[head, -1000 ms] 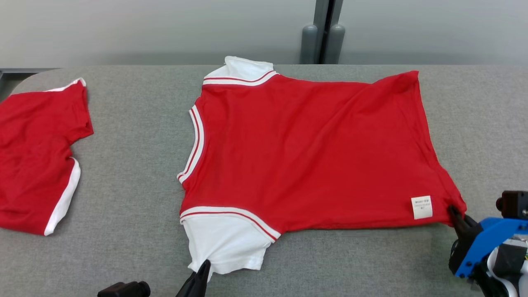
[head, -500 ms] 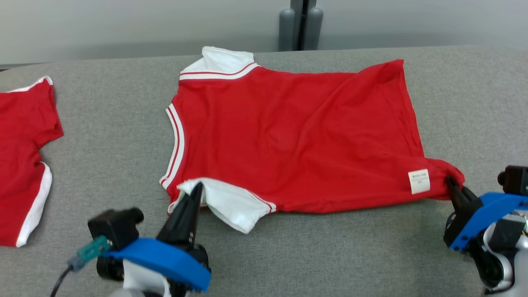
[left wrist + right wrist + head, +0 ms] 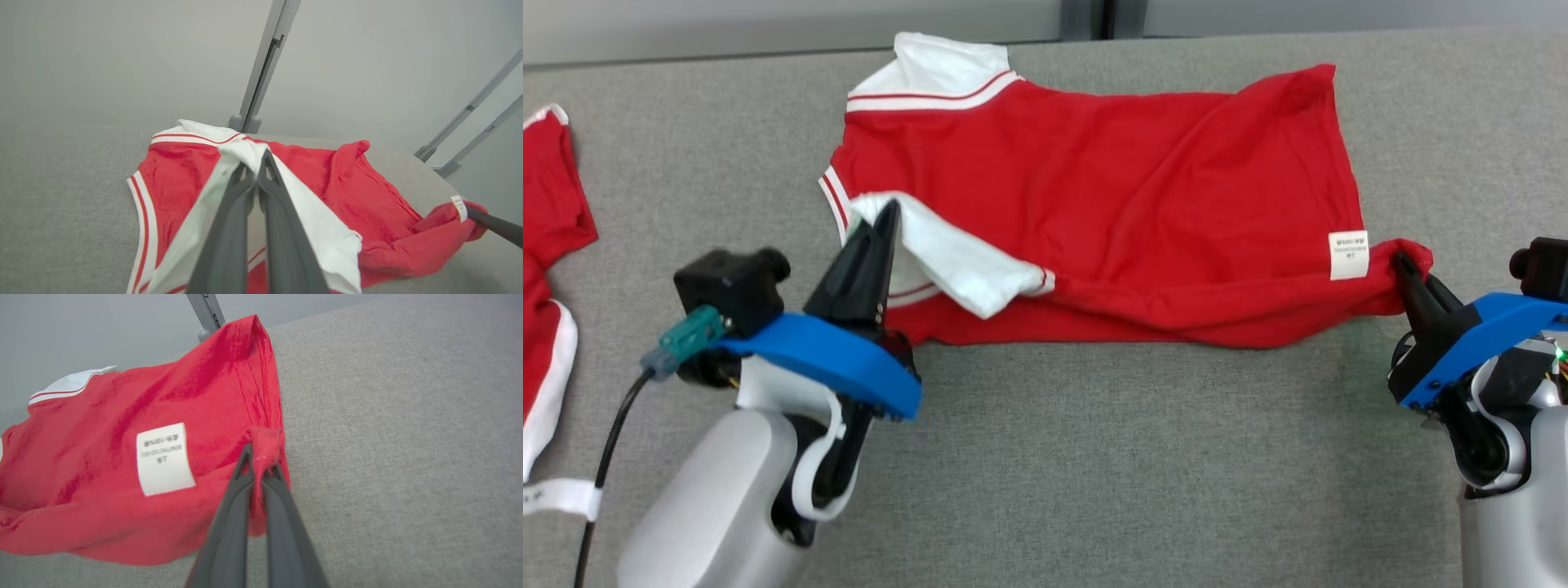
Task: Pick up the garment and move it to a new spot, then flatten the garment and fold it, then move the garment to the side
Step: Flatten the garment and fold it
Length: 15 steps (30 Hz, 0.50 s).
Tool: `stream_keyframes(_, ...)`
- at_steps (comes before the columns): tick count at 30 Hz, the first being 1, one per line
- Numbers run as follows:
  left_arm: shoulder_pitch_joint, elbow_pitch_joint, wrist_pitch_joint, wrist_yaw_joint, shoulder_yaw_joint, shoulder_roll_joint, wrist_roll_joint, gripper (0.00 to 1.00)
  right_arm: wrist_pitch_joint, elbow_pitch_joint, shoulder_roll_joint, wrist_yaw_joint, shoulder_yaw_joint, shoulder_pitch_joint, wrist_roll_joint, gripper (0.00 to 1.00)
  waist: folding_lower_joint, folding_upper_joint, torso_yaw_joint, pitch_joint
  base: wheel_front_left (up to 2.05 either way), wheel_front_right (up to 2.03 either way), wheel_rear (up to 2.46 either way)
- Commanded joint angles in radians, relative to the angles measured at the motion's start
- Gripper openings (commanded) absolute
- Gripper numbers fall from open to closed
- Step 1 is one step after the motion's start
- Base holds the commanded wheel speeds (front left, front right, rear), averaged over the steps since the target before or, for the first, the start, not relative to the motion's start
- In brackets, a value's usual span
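Observation:
The garment (image 3: 1127, 188) is a red T-shirt with white sleeves and a white care label (image 3: 1347, 255), lying across the grey table. My left gripper (image 3: 888, 211) is shut on the near white sleeve (image 3: 947, 257) and holds it lifted over the red body; the left wrist view shows the sleeve (image 3: 245, 152) pinched at the tips of my left gripper (image 3: 256, 160). My right gripper (image 3: 1401, 263) is shut on the near hem corner by the label. That red corner (image 3: 265, 443) bunches between the tips of my right gripper (image 3: 258, 459), and the near edge of the garment is raised and rolling toward the far side.
A second red garment with white trim (image 3: 547, 245) lies at the table's left edge. Grey table surface (image 3: 1135, 457) stretches in front of the shirt. A grey post (image 3: 261, 65) and wall stand behind the table's far edge.
Both grippers have carried the near sleeve and near hem corner up and away from me, folding the near edge over the shirt's body. The head camera has tilted down and shifted.

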Motion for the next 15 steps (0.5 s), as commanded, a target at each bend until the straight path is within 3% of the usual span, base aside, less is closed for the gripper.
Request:
stream_keyframes(1,-0.046,0.020,-0.008,-0.009,-0.008,0.010,0.031,0.00,-0.013,0.010,-0.001,0.001,0.000,-0.019,0.001,0.00,-0.0002,0.0000,0.004,0.015,0.00,0.00,0.00)
stream_keyframes(10,-0.198,0.143,0.006,-0.036,-0.033,-0.008,0.077,0.00,-0.071,0.063,0.000,0.001,0.017,-0.059,0.011,0.00,-0.0002,0.0000,-0.007,0.083,0.00,0.00,0.00)
stream_keyframes(11,-0.206,0.155,0.004,-0.039,-0.034,-0.010,0.079,0.00,-0.078,0.067,0.000,0.001,0.023,-0.064,0.013,0.32,-0.0002,0.0000,-0.009,0.088,0.00,0.00,0.00)
stream_keyframes(12,-0.213,0.167,0.002,-0.039,-0.034,-0.012,0.080,0.00,-0.087,0.072,0.000,0.001,0.028,-0.068,0.015,0.83,-0.0002,0.0000,-0.010,0.092,0.00,0.00,0.00)
stream_keyframes(13,-0.216,0.179,0.004,-0.039,-0.036,-0.014,0.081,0.26,-0.095,0.077,0.000,0.001,0.031,-0.070,0.020,1.00,-0.0002,0.0000,-0.012,0.095,0.00,0.00,0.00)
stream_keyframes(15,-0.218,0.199,0.003,-0.036,-0.040,-0.015,0.081,1.00,-0.115,0.083,-0.001,0.001,0.037,-0.080,0.021,1.00,-0.0002,0.0000,-0.013,0.096,0.00,0.00,0.00)
